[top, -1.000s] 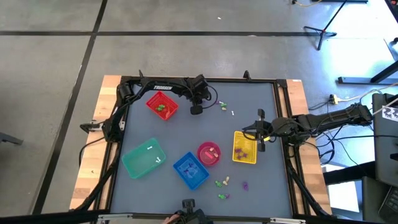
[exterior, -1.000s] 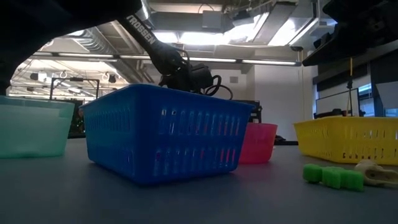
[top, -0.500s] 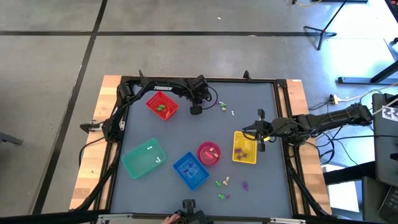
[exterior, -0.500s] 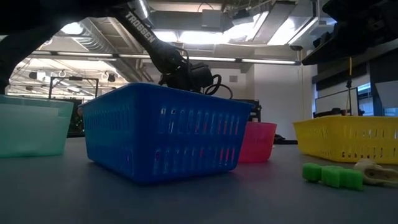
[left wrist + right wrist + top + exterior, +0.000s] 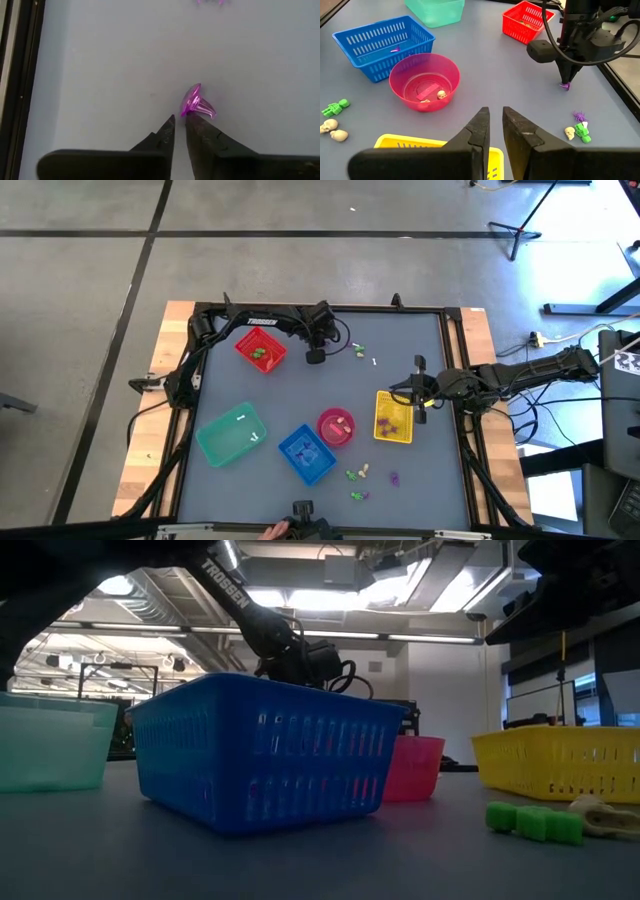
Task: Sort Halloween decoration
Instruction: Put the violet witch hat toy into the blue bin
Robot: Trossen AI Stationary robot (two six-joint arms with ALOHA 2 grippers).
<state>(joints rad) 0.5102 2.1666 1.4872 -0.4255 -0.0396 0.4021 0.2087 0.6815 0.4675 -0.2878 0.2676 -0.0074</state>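
A: How far is the sorting getting?

B: Partway. The red basket [image 5: 261,348], pink bowl [image 5: 424,80] and blue basket [image 5: 383,39] are already holding trinkets; others are lying loose [image 5: 358,477].

A: And the arms?

B: The left gripper [image 5: 180,123], jaws slightly apart, is touching a purple trinket [image 5: 196,104] on the surface. The right gripper [image 5: 493,117], jaws nearly together and empty, is waiting over the yellow basket [image 5: 393,418].

The left arm reaches in along the far edge of the worktop, wrist bent so its left claw [image 5: 315,357] points straight down, fingertips [image 5: 170,123] at the surface with only a narrow slit between them. The right arm stretches in level from the right side, its right claw [image 5: 417,391] hanging above the worktop, fingers [image 5: 481,122] a small gap apart.
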